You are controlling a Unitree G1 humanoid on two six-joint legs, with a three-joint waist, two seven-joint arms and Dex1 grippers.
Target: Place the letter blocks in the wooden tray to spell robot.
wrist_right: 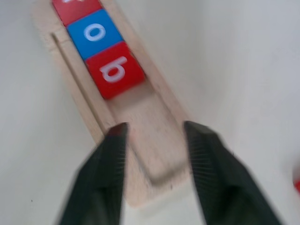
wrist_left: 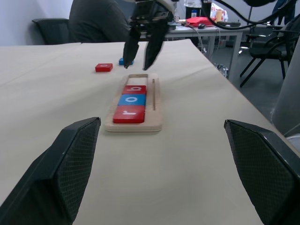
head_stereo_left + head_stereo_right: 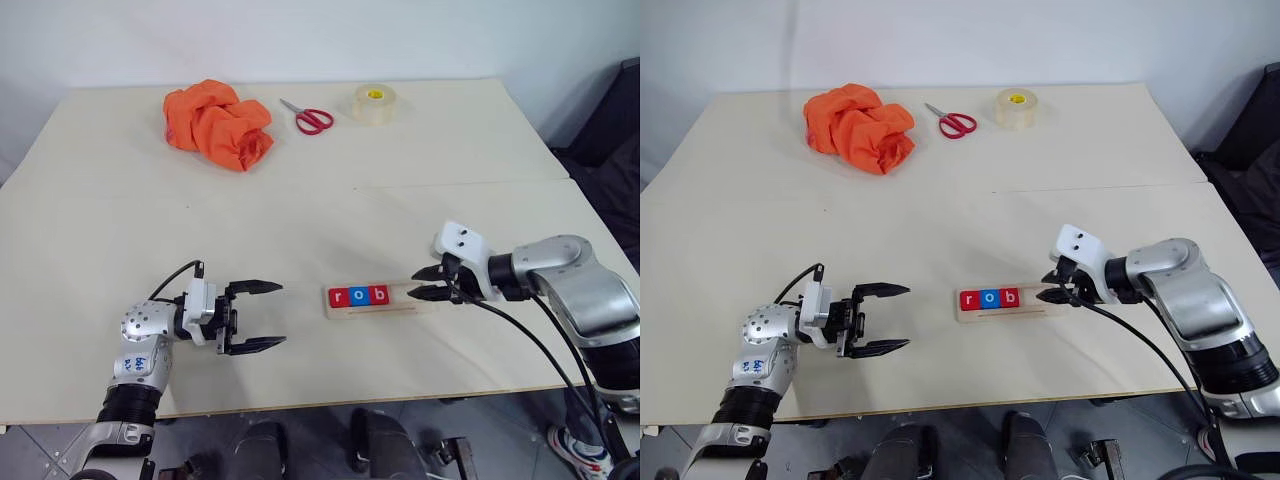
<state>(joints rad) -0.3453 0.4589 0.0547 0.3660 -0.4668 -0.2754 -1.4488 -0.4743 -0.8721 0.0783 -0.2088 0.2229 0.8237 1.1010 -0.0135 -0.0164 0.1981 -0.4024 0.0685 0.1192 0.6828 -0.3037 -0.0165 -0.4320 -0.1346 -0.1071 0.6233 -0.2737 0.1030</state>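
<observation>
Three tiles are sitting in the wooden tray (image 3: 375,300) now, a red r (image 3: 338,296), a blue o (image 3: 358,295) and a red b (image 3: 379,294), packed tight against the tray's left end so the word is reading from the robot's own side. That is leaving the right stretch of the recess bare for the last two letters. The right gripper (image 3: 425,283) is hovering just over that bare end, its fingers apart and gripping nothing, as the right wrist view is showing them straddling empty wood just past the b. My read: the b is freshly seated and this hand is freeing itself for the next pick.

In the left wrist view, a loose red tile (image 2: 103,67) and a loose blue tile (image 2: 124,61) are lying flat on the table (image 3: 300,220) beyond the tray's far end, presumably the second o and the t. The left gripper (image 3: 257,316) is idling to the tray's left, fingers spread wide, pointing toward it and carrying nothing.
</observation>
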